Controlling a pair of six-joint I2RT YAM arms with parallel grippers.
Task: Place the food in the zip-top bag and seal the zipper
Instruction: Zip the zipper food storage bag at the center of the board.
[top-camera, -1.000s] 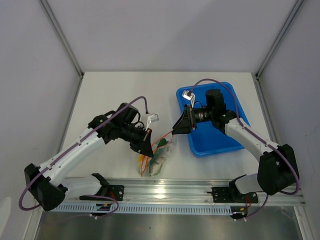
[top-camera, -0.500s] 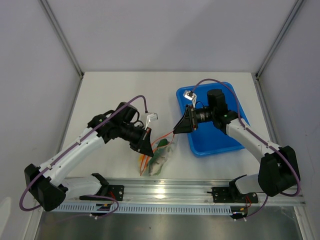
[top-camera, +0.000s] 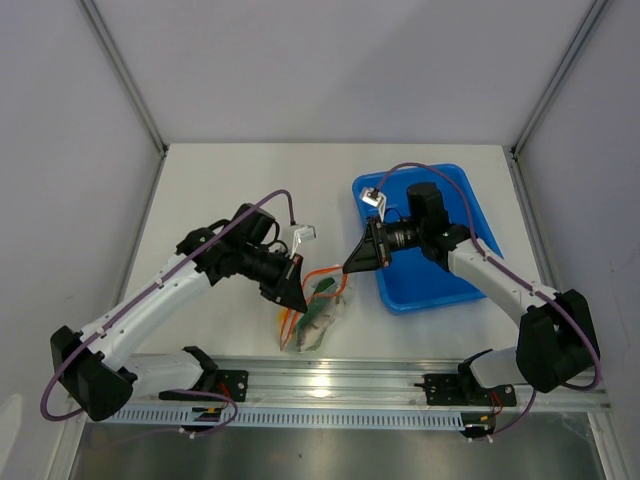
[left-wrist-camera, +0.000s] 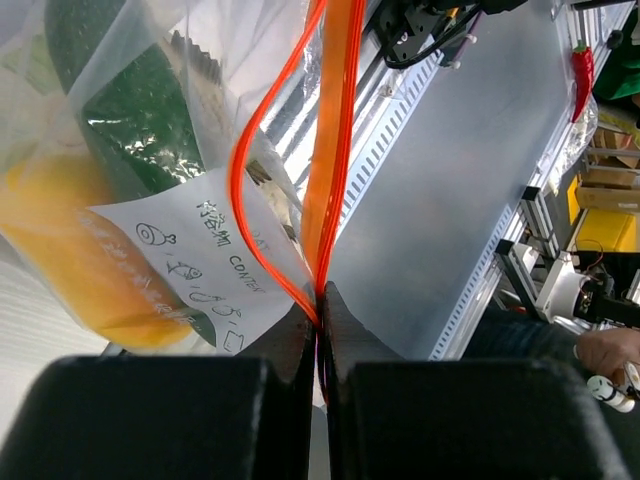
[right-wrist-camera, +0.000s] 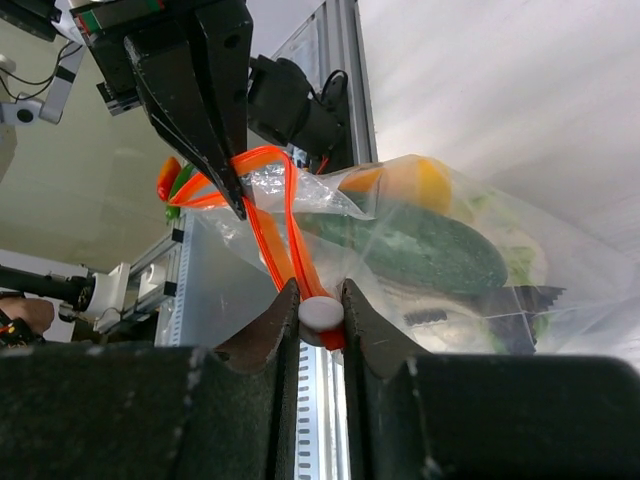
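Orange-red zipper (left-wrist-camera: 335, 130) is the axis. The strip runs L-to-R between both end effectors. Bag (top-camera: 318, 318) sags below it by the worktop (top-camera: 230, 190) front edge, food (right-wrist-camera: 420, 250) inside. Left end effector (left-wrist-camera: 320, 318) pressed tight partway along strip, anchor side. Right end effector (right-wrist-camera: 321, 300) pinching white knob (right-wrist-camera: 321, 314) on strip, prob. the slider; closing travel judged leftward. Blue tray (top-camera: 440, 290) beyond, to right. Far worktop gives room.

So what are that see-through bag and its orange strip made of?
The crinkly transparent bag looks like thin, glossy plastic film: it wrinkles, glints and shows the food through it. The orange-red strip along its mouth seems a thicker, smooth, bendy plastic, since it bows into loops without creasing.
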